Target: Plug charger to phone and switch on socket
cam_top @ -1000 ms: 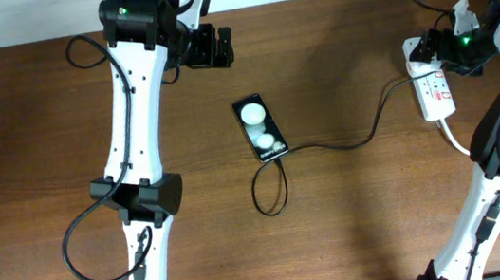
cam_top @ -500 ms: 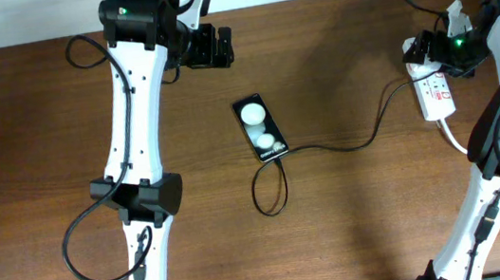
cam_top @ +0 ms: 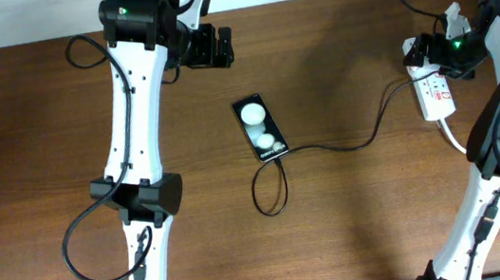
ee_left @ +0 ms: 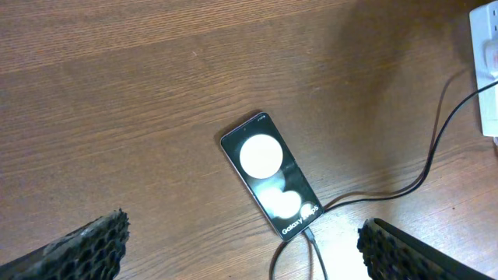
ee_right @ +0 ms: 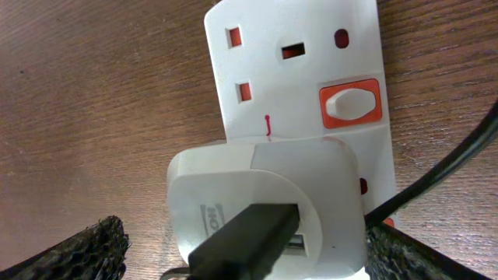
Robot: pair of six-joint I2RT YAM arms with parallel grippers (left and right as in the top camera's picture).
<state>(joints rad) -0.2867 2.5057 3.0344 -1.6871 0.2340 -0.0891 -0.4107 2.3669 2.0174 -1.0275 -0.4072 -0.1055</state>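
Observation:
The black phone (cam_top: 259,127) lies flat mid-table, two white circles on its face; it also shows in the left wrist view (ee_left: 271,175). The thin black charger cable (cam_top: 342,146) meets the phone's near end, loops, and runs right to the white adapter (ee_right: 264,202), which sits in the white socket strip (cam_top: 437,96). In the right wrist view the socket (ee_right: 296,70) shows a red-framed switch (ee_right: 352,103). My right gripper (ee_right: 253,260) is open, its fingers on either side of the adapter. My left gripper (cam_top: 222,46) is open and empty, high behind the phone.
The socket's thick white cord (cam_top: 456,138) trails toward the front at the right table side. The cable loop (cam_top: 271,193) lies just in front of the phone. Both arm bases stand near the front edge.
My right gripper has shifted slightly to the left over the socket's far end. The left arm, phone and cable have not moved.

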